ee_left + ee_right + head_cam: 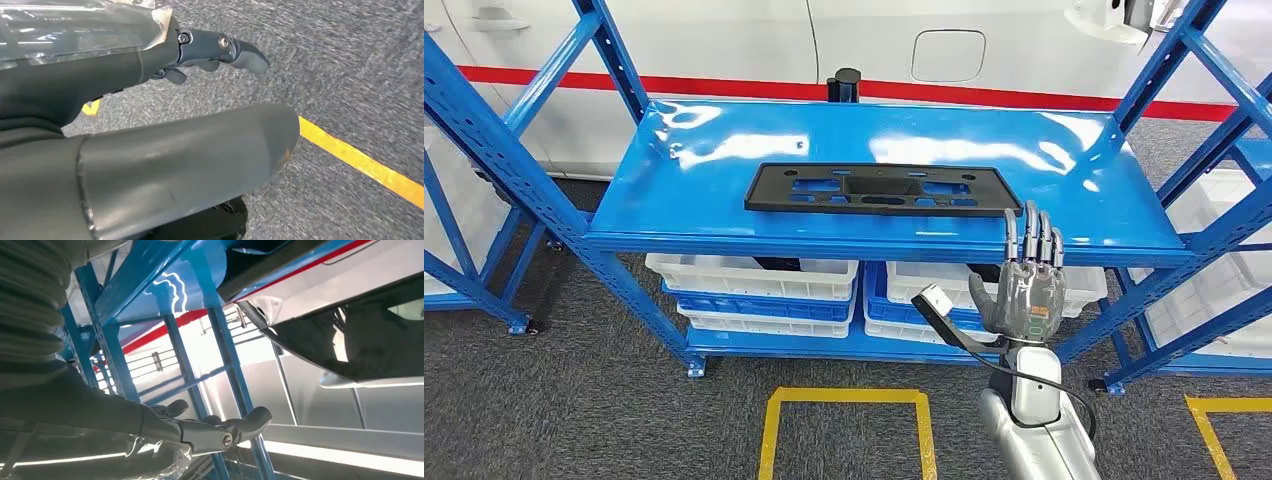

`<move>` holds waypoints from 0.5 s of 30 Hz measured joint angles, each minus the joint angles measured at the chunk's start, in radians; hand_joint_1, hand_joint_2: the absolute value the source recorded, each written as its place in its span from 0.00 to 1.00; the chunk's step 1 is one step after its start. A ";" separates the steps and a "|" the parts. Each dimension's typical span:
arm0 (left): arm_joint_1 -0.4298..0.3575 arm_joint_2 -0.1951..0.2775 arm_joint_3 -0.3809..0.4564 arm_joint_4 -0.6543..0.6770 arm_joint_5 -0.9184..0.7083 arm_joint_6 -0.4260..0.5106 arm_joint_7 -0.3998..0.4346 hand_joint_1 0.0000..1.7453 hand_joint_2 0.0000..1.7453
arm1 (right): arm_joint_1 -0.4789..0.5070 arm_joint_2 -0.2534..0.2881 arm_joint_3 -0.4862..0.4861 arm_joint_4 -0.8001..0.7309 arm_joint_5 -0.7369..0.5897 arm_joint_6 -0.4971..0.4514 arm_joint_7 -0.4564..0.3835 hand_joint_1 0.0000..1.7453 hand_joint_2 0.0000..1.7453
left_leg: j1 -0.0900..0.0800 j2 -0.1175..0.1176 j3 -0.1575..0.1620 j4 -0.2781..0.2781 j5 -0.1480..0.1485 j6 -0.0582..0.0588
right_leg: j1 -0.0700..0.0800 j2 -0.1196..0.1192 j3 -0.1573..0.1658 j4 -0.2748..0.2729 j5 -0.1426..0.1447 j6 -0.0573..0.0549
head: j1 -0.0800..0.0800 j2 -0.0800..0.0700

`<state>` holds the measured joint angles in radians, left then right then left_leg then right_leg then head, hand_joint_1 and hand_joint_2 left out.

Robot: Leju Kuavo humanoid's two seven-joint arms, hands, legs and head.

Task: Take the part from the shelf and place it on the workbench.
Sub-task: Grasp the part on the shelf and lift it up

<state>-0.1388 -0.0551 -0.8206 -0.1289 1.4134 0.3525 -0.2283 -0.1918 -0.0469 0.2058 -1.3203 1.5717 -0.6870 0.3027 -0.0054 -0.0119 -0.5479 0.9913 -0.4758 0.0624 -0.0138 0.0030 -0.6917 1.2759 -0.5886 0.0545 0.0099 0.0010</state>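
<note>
1. Head view. Part [883, 188]: flat, black, matte rectangular plate with several cut-outs and a raised central section, lying flat in the middle of the glossy blue metal shelf [1064, 170], near its front edge. Right hand [1025, 290]: grey and silver, fingers straight, close together and pointing up, holding nothing; it stands in front of the shelf's front edge, right at the right end of the part. The fingertips overlap that edge. White plastic crates [754, 277] with blue ones stacked under them sit on the tier below the shelf. Grey carpet floor [574, 400] with yellow tape outlines [844, 398] lies in front of the shelf. A white panel with a red stripe [724, 85] stands behind the shelf.

2. Left wrist view. Left hand [190, 150]: smooth dark grey thumb, darker fingers slightly curled, nothing in them, above the carpet and a yellow line.

3. Right wrist view. Right hand, fingers extended and empty, beside the shelf's perforated blue uprights [232, 370].
</note>
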 joint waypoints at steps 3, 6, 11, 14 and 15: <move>-0.001 0.000 -0.002 0.000 0.001 0.001 0.000 0.00 0.00 | 0.000 0.004 -0.001 0.002 0.000 0.000 -0.008 0.00 1.00 | 0.001 -0.002 0.024 0.000 -0.019 -0.007 | -0.003 -0.001 0.041 -0.145 0.096 0.021 | 0.000 0.000; -0.004 0.001 -0.007 0.000 0.003 0.005 0.000 0.00 0.00 | -0.001 0.010 -0.001 0.005 0.000 0.000 -0.013 0.00 1.00 | -0.001 -0.003 0.042 0.001 -0.042 -0.024 | 0.003 -0.005 0.074 -0.260 0.146 0.000 | -0.002 0.000; -0.012 0.003 -0.010 0.000 0.004 0.014 -0.008 0.00 0.00 | -0.006 0.020 -0.003 0.006 0.001 0.000 -0.008 0.00 1.00 | 0.001 0.001 0.005 0.093 -0.065 -0.047 | -0.009 -0.003 0.118 -0.272 0.131 -0.045 | -0.005 0.000; -0.014 0.003 -0.012 0.000 0.011 0.015 -0.016 0.00 0.00 | -0.006 0.027 -0.003 0.007 0.002 0.000 -0.011 0.00 1.00 | 0.008 0.005 -0.131 0.280 -0.121 -0.062 | -0.007 -0.003 0.141 -0.275 0.111 -0.060 | -0.006 0.000; -0.013 0.003 -0.013 0.000 0.014 0.015 -0.018 0.00 0.00 | -0.005 0.030 -0.003 0.008 0.002 0.000 -0.014 0.00 1.00 | 0.009 0.005 -0.162 0.303 -0.120 -0.063 | -0.006 -0.001 0.149 -0.275 0.104 -0.060 | -0.006 0.000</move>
<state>-0.1514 -0.0519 -0.8331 -0.1285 1.4276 0.3675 -0.2461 -0.1968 -0.0174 0.2031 -1.3122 1.5740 -0.6870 0.2887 0.0037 -0.0072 -0.7104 1.2946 -0.5956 -0.0006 -0.0193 0.0020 -0.5431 1.0012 -0.4843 -0.0052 0.0035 0.0010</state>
